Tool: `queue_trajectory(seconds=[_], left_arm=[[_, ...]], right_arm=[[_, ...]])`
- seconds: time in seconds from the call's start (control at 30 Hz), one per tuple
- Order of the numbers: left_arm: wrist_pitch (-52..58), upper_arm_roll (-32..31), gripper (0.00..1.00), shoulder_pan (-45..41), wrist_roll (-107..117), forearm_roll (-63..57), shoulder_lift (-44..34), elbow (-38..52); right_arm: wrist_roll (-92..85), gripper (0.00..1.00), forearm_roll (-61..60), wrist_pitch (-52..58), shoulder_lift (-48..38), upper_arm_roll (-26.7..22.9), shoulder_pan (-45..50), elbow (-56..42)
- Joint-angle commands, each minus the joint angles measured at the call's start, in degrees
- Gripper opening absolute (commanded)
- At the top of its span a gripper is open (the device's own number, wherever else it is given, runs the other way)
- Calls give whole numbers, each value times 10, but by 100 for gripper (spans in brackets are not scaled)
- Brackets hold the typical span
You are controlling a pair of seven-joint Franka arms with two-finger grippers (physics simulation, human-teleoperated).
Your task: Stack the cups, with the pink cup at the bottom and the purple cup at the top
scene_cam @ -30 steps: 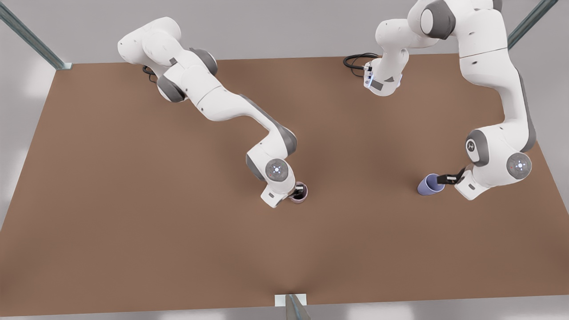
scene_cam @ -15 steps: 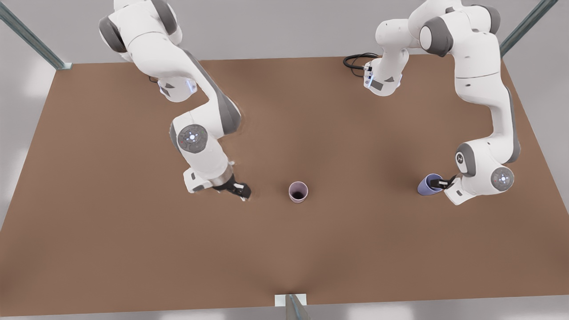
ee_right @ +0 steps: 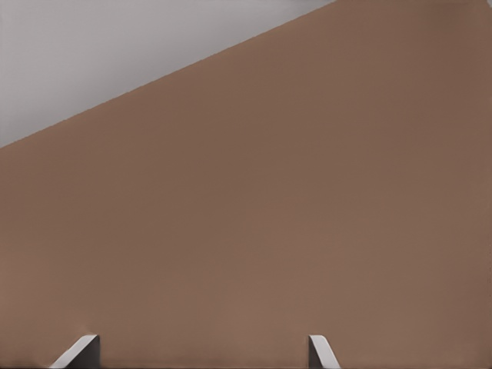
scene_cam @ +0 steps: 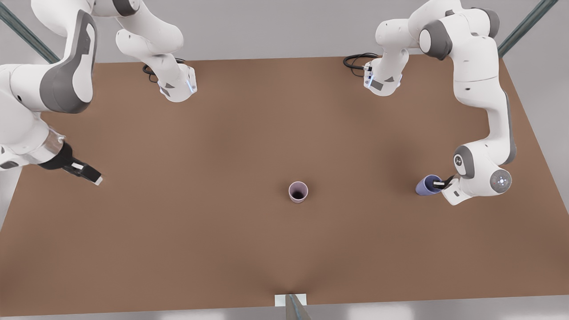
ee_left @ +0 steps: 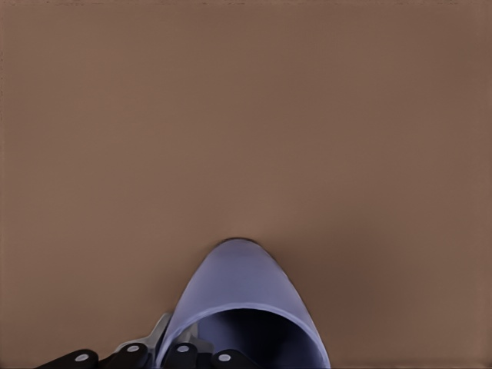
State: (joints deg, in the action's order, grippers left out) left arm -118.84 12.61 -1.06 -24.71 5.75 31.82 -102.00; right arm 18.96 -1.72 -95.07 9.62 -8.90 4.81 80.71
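- Fingers on the left gripper [scene_cam: 438, 183] are clamped on the purple cup's [scene_cam: 426, 186] rim, cup tilted, at the front view's right
- right gripper [scene_cam: 91, 176] fingers spread apart w/ nothing between, far left over the table [scene_cam: 222, 249]
- pink cup [scene_cam: 298, 192] upright mid-table, well apart from both

Purple cup [ee_left: 242, 288] tilted (rim pinched by jaws), brown table [ee_left: 246, 115].

Left gripper [scene_cam: 438, 183] low at the front view's right, jaws clamped; right gripper [scene_cam: 91, 175] raised, jaws spread.
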Motion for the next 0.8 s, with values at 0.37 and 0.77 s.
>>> queue_trajectory(seconds=[0.37,0.77], left_arm=[[201,-238,21,-36,436,5,-98,116],[117,-243,21,-217,810,5,38,295]], right_arm=[[-249,100,1,26,6,-14,0,-16],[-249,100,1,25,13,-14,0,-23]])
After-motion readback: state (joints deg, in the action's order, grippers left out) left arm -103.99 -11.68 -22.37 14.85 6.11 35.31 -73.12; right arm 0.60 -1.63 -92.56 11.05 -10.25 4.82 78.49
